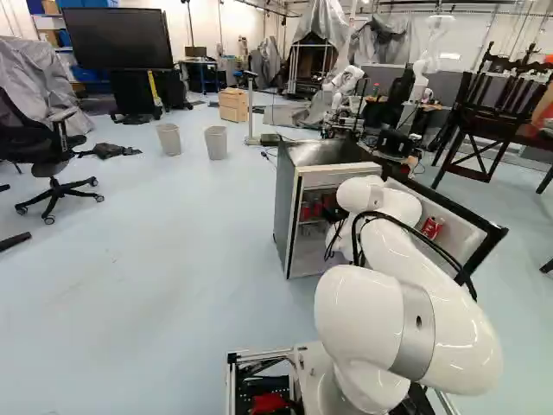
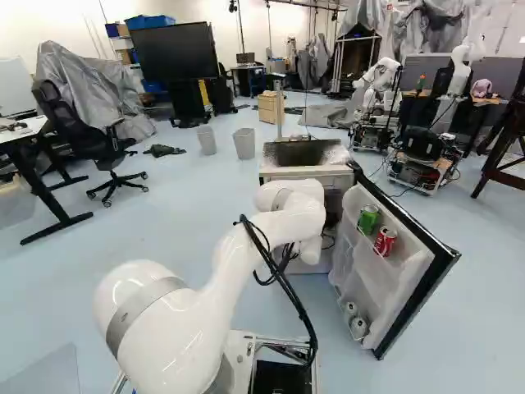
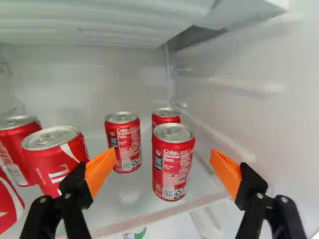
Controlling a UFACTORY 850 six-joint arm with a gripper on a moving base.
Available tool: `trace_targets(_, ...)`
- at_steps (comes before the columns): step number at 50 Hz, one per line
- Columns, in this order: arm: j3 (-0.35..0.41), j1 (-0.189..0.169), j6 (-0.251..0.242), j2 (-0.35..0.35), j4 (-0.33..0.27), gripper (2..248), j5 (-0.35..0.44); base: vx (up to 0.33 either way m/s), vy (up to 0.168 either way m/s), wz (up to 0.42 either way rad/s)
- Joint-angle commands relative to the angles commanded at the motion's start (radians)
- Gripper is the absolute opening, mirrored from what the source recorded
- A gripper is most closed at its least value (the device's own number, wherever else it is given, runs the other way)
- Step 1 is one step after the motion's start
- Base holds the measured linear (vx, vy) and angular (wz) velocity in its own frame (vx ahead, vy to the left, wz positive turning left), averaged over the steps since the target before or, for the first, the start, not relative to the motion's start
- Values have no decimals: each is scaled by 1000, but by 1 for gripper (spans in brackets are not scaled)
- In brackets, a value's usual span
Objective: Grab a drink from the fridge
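A white arm point(image 1: 415, 303) reaches into an open fridge point(image 1: 288, 194), right of centre in the left base view. Its pincer point(image 3: 161, 166) is spread wide, a red can point(image 3: 172, 164) upright ahead, two more cans point(image 3: 123, 143) farther back on the shelf point(image 3: 122, 211).

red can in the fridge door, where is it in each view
Left base view: the red can is right of the arm, in the door.
Right base view: right of the middle, beside the green can.
Wrist view: not in it.
Shared landmark: the fridge, its inside filling the wrist view.
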Motion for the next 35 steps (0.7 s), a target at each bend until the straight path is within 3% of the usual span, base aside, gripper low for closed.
trace_targets(35, -116, -3, 0, -65, 0, 247, 0, 0, 0, 0)
